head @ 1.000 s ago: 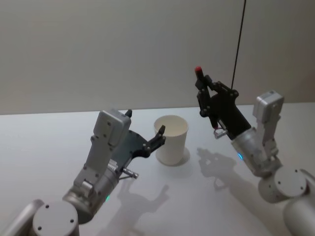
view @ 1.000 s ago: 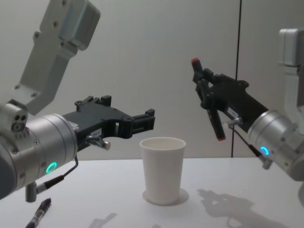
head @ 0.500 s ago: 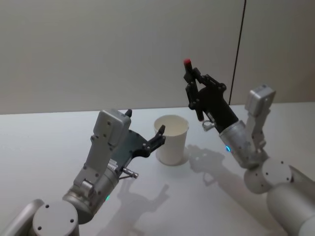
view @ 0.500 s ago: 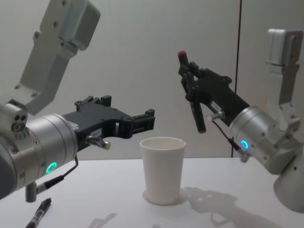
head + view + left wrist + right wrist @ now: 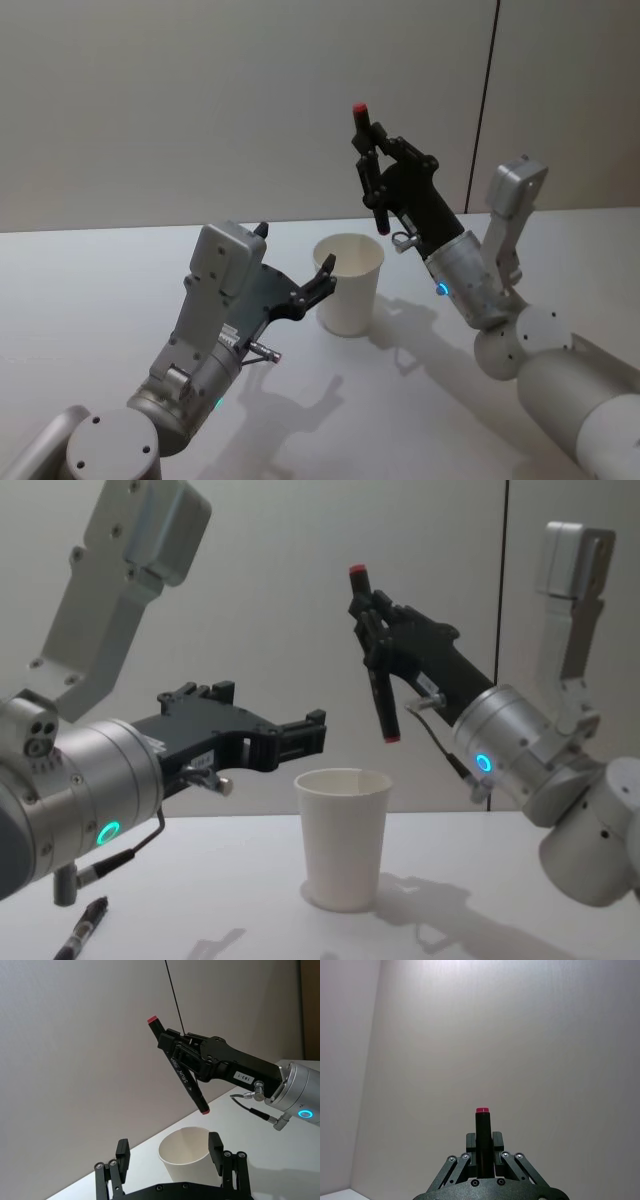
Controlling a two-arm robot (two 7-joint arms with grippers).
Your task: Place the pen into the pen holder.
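**Inspector:** Where is the pen, and how is it held?

**Assessor:** The black marker pen [image 5: 189,1082] is held near upright and slightly tilted in the right gripper [image 5: 372,630], whose jaws are closed on its mid-barrel. Its lower tip hangs above the right rim of the white paper cup [image 5: 343,835], apart from it.

**Inspector:** Handling?

**Assessor:** The pen is judged light, stiff and smooth, so the mid-barrel hold suits it. The cup looks light and easily tipped.

**Inspector:** The other arm?

**Assessor:** The left gripper [image 5: 295,250] sits just beside the cup with its jaws spread wide and empty.
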